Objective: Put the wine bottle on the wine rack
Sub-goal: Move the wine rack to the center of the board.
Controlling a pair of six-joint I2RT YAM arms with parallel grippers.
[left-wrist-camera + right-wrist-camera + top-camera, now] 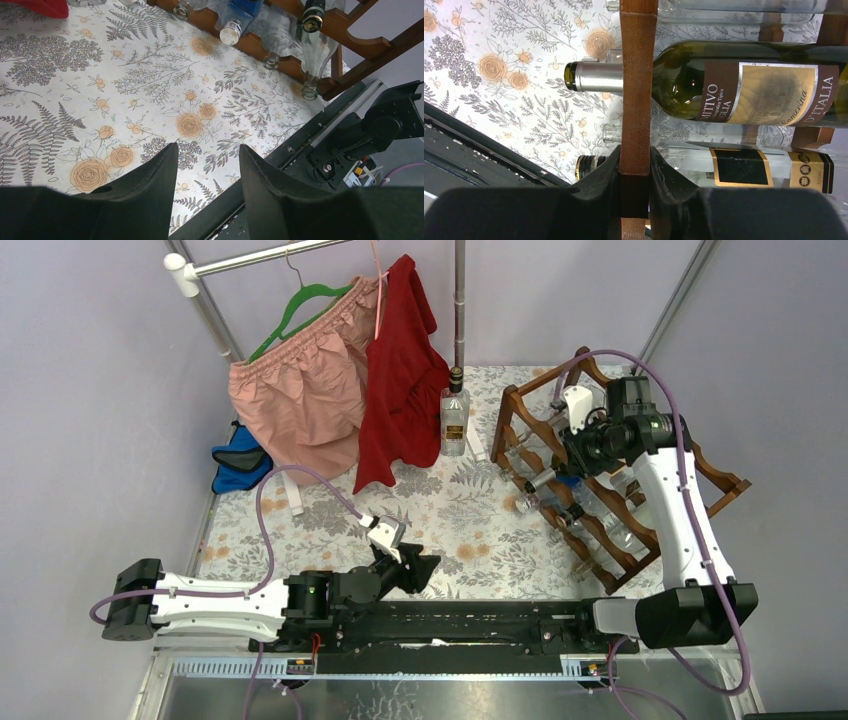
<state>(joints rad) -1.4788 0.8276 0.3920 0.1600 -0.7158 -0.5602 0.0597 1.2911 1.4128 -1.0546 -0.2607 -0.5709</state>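
One grip: right gripper [638, 155] clamped on the wine rack [638, 60].
Left gripper [209, 150] hangs half-open, empty; wine bottle [684, 90] lies racked alongside.

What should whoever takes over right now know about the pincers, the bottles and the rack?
Left pincer: open, empty, over the floral tablecloth.
Right pincer: shut on a rail of the reddish-brown wooden wine rack.
Done: dark green glass wine bottle with silver foil lies in the rack.
To do: release the rail; a clear glass bottle stands upright off the rack, possibly next.
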